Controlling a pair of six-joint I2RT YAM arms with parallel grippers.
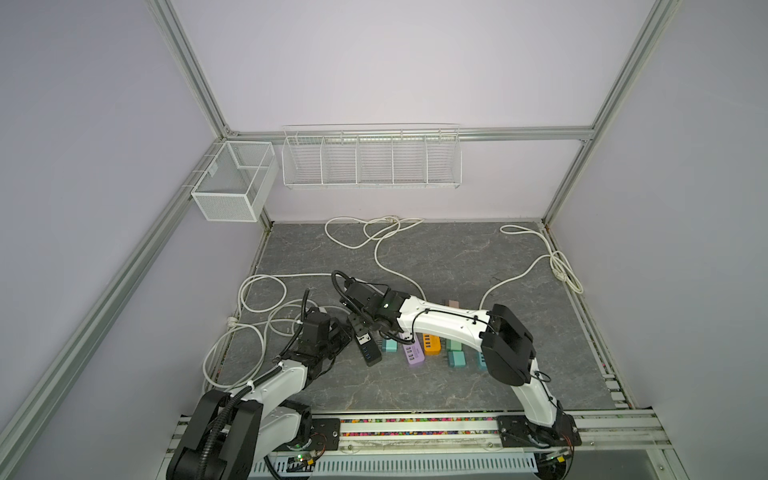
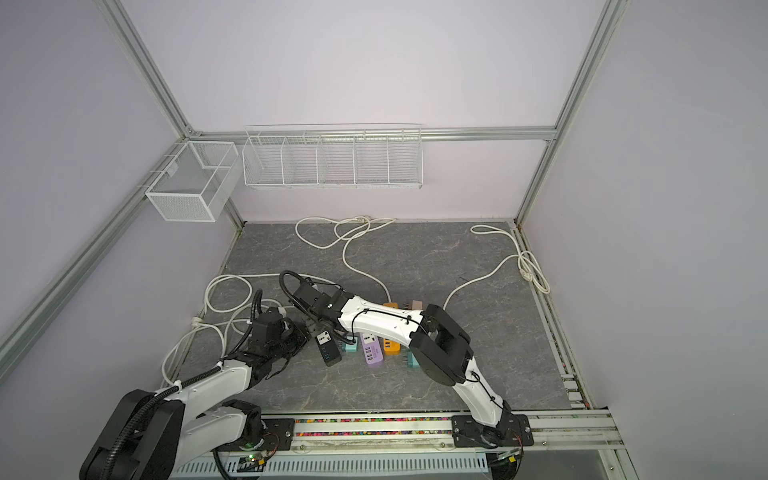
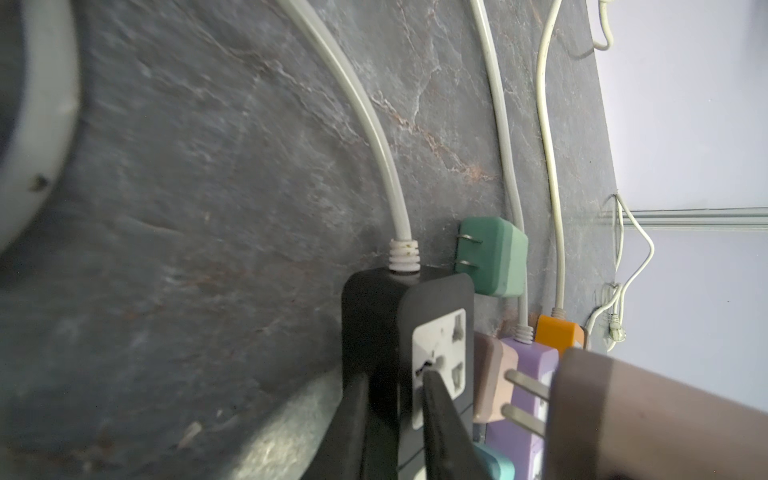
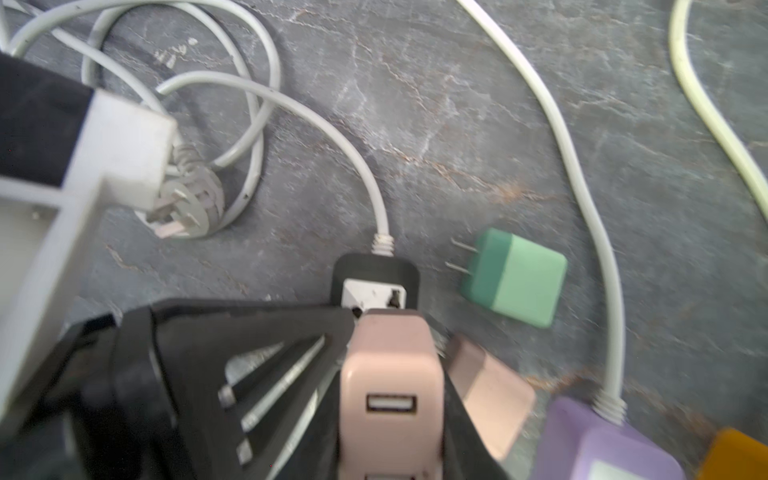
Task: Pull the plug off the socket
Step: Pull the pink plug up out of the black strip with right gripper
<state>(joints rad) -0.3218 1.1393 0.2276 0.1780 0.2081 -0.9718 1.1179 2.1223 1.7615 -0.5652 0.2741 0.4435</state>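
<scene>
Pinches the pink plug (image 4: 390, 374) between the right fingers (image 4: 291, 332), clamped on its 2 flanks, USB port toward the wrist camera. Holds it just off the socket (image 3: 440, 353) of the black power strip (image 3: 374, 307). Shows 2 prongs (image 3: 528, 382) bare and apart from the socket face in the left wrist view; reads as pulled free, or all but. Braces the strip with the left fingers (image 3: 442, 419), closed on it from 2 opposite sides.

Risks, as judged:
- Could drop the plug on a slackened pinch; would land on the table (image 3: 208, 166) by the loose pale plug (image 4: 490, 390) and the purple strip (image 3: 536, 365).
- Could rake the prongs across the socket face if carried off low and sideways.
- Could tug the strip askew through its white cord (image 3: 374, 124) on a careless left release.
- Cannot tell the clearance over the socket from either top view.
</scene>
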